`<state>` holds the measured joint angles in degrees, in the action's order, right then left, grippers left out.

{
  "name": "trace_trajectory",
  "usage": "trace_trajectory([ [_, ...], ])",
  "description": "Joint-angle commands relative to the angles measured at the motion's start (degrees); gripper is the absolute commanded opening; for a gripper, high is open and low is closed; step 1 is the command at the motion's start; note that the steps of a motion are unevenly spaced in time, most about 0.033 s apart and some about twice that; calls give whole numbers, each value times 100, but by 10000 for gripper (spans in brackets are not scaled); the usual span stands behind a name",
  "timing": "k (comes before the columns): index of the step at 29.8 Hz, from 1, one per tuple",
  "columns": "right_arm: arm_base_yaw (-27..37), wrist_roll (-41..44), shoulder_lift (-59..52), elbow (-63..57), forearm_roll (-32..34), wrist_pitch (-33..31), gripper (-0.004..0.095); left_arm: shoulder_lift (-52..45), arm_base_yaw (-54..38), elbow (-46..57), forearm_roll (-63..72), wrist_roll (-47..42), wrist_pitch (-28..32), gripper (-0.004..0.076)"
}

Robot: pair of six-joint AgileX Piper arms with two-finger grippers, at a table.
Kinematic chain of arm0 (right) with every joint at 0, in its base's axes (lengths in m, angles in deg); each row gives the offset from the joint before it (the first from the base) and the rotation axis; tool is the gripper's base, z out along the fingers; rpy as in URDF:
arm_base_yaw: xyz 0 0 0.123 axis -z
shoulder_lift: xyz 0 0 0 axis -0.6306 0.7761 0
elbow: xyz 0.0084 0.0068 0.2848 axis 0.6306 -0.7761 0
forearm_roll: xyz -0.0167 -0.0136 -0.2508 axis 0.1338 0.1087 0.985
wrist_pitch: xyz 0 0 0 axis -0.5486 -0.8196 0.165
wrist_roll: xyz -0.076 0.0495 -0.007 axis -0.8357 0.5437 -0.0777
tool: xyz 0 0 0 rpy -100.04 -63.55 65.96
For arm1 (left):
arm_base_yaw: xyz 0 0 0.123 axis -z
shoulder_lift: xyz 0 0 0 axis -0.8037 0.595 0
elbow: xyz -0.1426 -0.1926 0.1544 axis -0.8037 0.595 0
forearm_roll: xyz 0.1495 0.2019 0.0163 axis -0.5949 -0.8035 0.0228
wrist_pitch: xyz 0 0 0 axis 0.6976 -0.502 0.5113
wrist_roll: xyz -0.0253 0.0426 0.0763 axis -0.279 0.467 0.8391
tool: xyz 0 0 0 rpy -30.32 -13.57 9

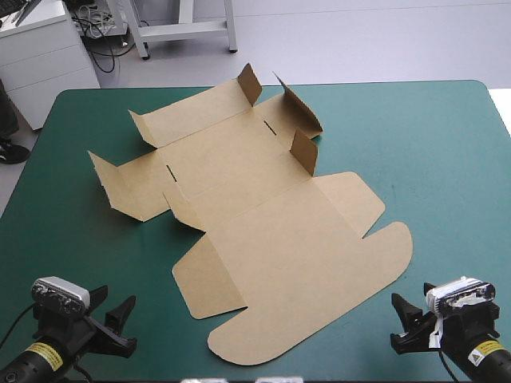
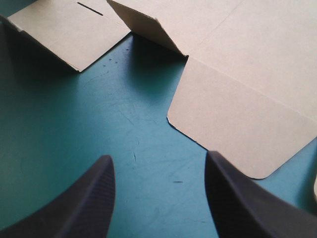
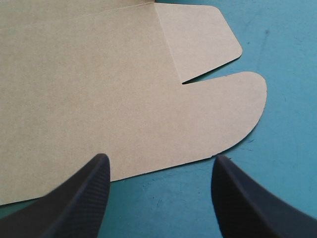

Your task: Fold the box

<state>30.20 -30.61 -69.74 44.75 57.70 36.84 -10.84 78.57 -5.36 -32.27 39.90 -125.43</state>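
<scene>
Box (image 1: 271, 239) of brown board lies unfolded in the middle of the bench (image 1: 415, 136), on the teal-green cover, and nothing holds it. Most of the sheet is flat. At its far part we see some small flaps (image 1: 250, 82) that stand up from the sheet, and two short dark slots (image 1: 271, 126) cut in the panels there. The large panel with the rounded edge is on the near side, toward the robot.

The left gripper (image 1: 112, 307) is at the near left corner of the bench, apart from the box. In its wrist view the left gripper (image 2: 158, 157) has its black fingers spread wide, with only the bare cover between them; a rounded side flap of the box (image 2: 247, 74) lies just ahead.

The right gripper (image 1: 397, 321) is at the near right corner. Its wrist view shows the right gripper (image 3: 159, 157) also spread wide and empty, and the rounded edge of the box (image 3: 99, 89) lies just ahead of its fingers.
</scene>
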Motion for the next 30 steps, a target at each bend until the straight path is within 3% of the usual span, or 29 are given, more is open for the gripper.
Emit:
trace_trajectory([
  [1, -6, -50, 77, 142, -111, 332, 549, 220, 25, -224, -79, -253, 352, 389],
  [13, -6, 72, 1401, 1091, -70, 367, 549, 2031, 25, -1658, -431, -321, 313, 389],
  [19, -6, 141, 2531, 2038, -70, 347, 549, 2950, 25, -2636, -650, -411, -94, 389],
  [25, -6, 141, 3798, 3298, -38, -138, 549, 3660, 25, -3503, -937, -623, -433, 389],
  [30, -6, 117, 5013, 4528, -38, -793, 549, 4159, 25, -4192, -1756, -780, -1123, 389],
])
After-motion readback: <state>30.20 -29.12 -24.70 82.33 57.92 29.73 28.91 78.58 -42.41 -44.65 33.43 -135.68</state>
